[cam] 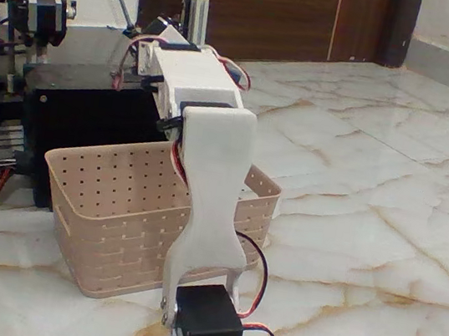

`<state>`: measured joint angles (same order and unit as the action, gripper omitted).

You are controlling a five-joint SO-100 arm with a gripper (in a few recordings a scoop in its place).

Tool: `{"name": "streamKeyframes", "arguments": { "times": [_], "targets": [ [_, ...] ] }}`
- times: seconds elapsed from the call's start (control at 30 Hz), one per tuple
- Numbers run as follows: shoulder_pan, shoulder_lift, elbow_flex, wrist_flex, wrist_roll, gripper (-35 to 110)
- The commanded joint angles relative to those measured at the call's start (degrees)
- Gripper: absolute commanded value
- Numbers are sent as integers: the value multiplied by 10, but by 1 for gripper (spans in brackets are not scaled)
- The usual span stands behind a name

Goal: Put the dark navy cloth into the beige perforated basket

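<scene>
The beige perforated basket [107,218] stands on the marble floor at the left centre of the fixed view, its open top facing up. My white arm [209,183] rises from the bottom edge in front of the basket and bends back to the upper left over its far rim. The gripper end [145,56], with red wires around it, sits above the basket's back edge near the black box, and the forearm covers its fingers. The dark navy cloth is hidden from this view.
A large glossy black box [80,113] stands directly behind the basket. A metal frame with cables and motors [4,59] fills the left edge. Open marble floor [371,207] stretches to the right, with a dark wooden door [265,9] at the back.
</scene>
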<state>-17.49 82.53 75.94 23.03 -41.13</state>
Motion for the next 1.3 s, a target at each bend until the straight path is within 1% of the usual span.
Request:
{"name": "streamKeyframes", "arguments": {
  "times": [0.0,0.03,0.13,0.23,0.3,0.4,0.47,0.63,0.7,0.77,0.8,0.87,0.93,1.03,1.13,1.17,1.23,1.27],
  "targets": [
    [-11,-7,-67,83,71,0],
    [-11,-25,-98,132,113,0],
    [-8,-48,-105,217,209,0],
    [-2,-69,-105,233,279,0],
    [-3,-78,-114,242,279,0],
    [-4,-77,-119,272,294,4],
    [-4,-80,-165,278,308,5],
    [-4,-78,-142,331,265,6],
    [1,-69,-119,338,256,6],
    [4,-54,-110,330,243,6],
    [6,-40,-91,318,215,5],
    [10,-8,-83,258,197,5],
    [14,18,-59,252,162,4],
    [18,98,73,138,91,2],
    [27,150,143,107,25,0],
    [32,177,194,60,8,0],
    [44,197,240,18,-29,0],
    [51,220,290,-26,-47,0]
  ]
}}
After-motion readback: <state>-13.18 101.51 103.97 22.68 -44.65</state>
